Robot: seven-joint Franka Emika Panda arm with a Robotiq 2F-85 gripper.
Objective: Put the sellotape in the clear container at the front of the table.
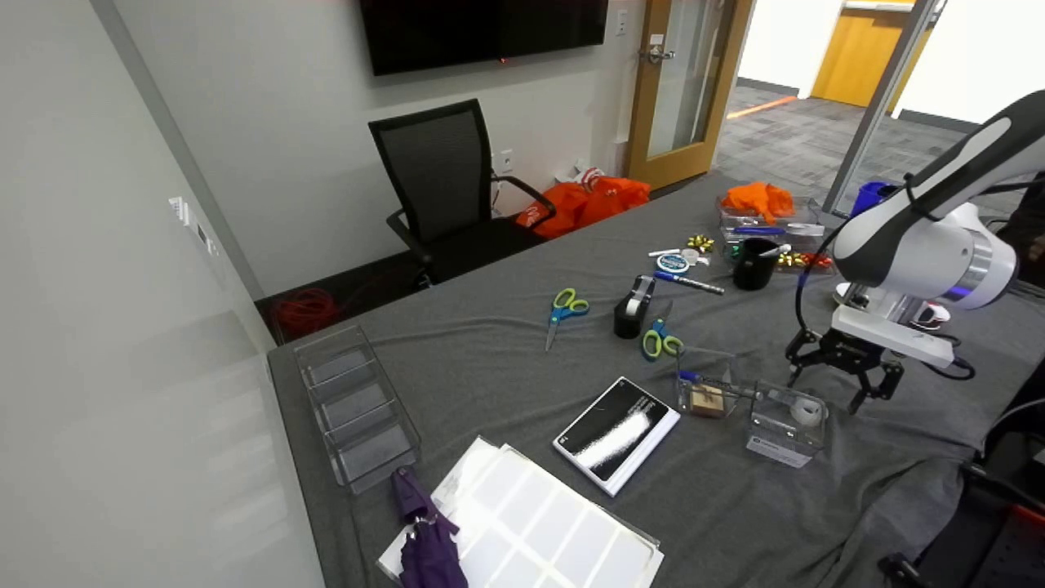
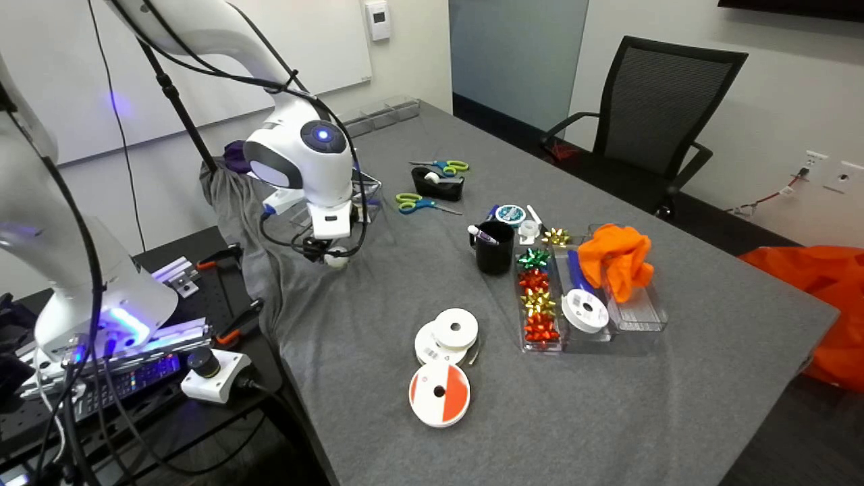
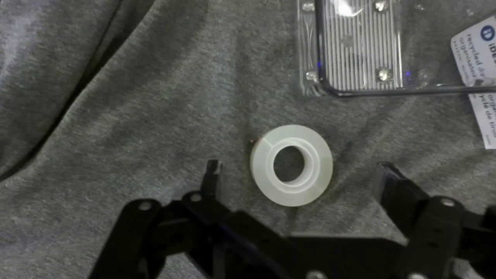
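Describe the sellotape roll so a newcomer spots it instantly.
Start at the grey cloth-covered table, then find the black gripper. In the wrist view, the sellotape roll lies flat, framed by its open jaws, outside the clear container. Unlike that boxy neighbour, it's a pale whitish ring with an open centre.

White label point(image 3: 476, 54) on clear container point(image 3: 360, 50) in wrist view reads "iDE", "recycled dr", "organisateu", cut at edge; white strip point(image 3: 486, 118) below, apparently "yclé de tiroi". Print on black cover point(image 1: 614, 429), exterior view, too small to read.
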